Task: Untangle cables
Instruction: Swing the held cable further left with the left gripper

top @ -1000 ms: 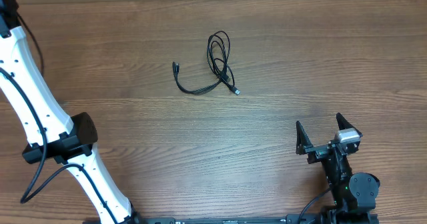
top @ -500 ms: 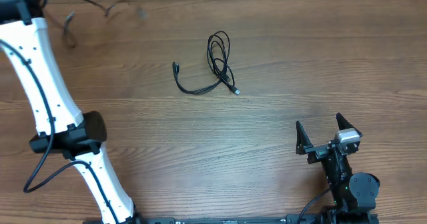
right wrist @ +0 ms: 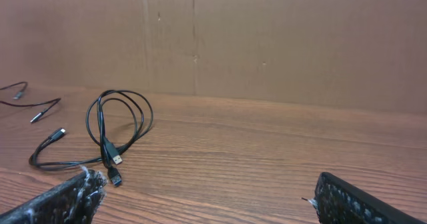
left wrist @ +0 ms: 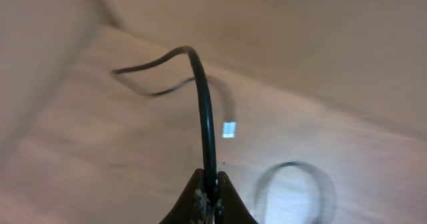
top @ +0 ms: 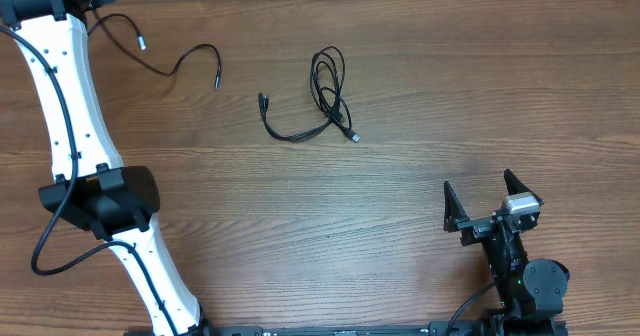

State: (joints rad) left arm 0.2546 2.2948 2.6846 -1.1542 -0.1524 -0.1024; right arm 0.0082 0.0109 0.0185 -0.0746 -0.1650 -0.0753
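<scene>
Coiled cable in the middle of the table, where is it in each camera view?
Overhead: coiled cable upper centre.
Right wrist: coiled cable left of centre.
Left wrist: not identifiable, only a blurred loop lower right.
Shared landmark: the loose cable, upper left overhead, far left in right wrist, pinched by the left claw in left wrist.

Table [top: 420,96]: wood grain, matt brown finish. Coiled cable [top: 328,81]: smooth black plastic sheath, slight sheen, metal plug tips. Loose cable [top: 170,64], left of the coiled cable: same sheath. Left arm [top: 65,86]: glossy white plastic shells. Right gripper [top: 478,181] fingers [right wrist: 67,201]: rough black, scuffed whitish.
</scene>
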